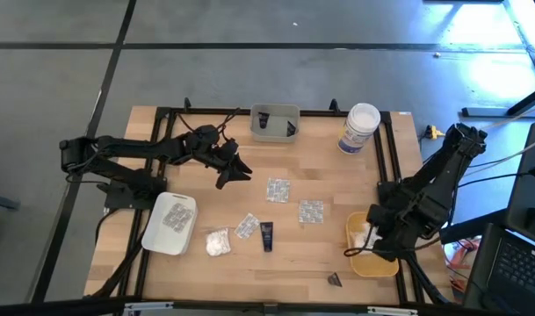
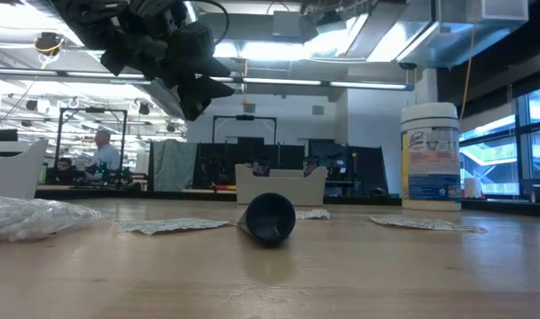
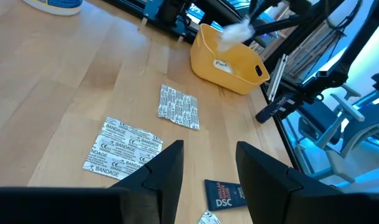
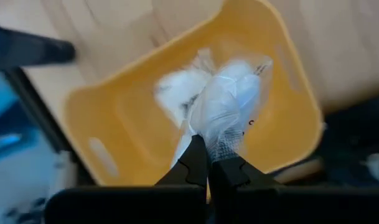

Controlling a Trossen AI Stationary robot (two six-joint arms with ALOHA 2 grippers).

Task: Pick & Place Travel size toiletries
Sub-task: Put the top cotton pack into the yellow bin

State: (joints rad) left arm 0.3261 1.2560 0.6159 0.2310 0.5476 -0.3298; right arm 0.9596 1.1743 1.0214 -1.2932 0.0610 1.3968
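My right gripper (image 4: 206, 149) hangs over the yellow tray (image 4: 289, 93), shut on a white puffy bundle (image 4: 229, 102) in clear wrap. Another white bundle (image 4: 173, 93) lies in that tray. My left gripper (image 3: 208, 165) is open in the air above the table's middle left, holding nothing. Below and beyond it lie two silvery packets (image 3: 124, 149) (image 3: 178, 107) and a dark tube (image 3: 225, 194). Flat on the table in the high view are a third packet (image 1: 247, 226), a white bundle (image 1: 217, 241) and a small dark cone (image 1: 335, 280). My right gripper pinches the bundle's clear wrap at its gathered end (image 4: 223, 148) between its two fingers, from above, pointing down. The bundle hangs below the fingers, inside the yellow tray's outline. Whether it touches the bundle that lies there, I cannot tell.
A white tray (image 1: 153, 235) at the near left holds a silvery packet. A grey tray (image 1: 275, 133) stands at the far edge, a tall white jar (image 1: 359, 128) with a blue label to its right. A black frame (image 1: 392, 149) runs round the table.
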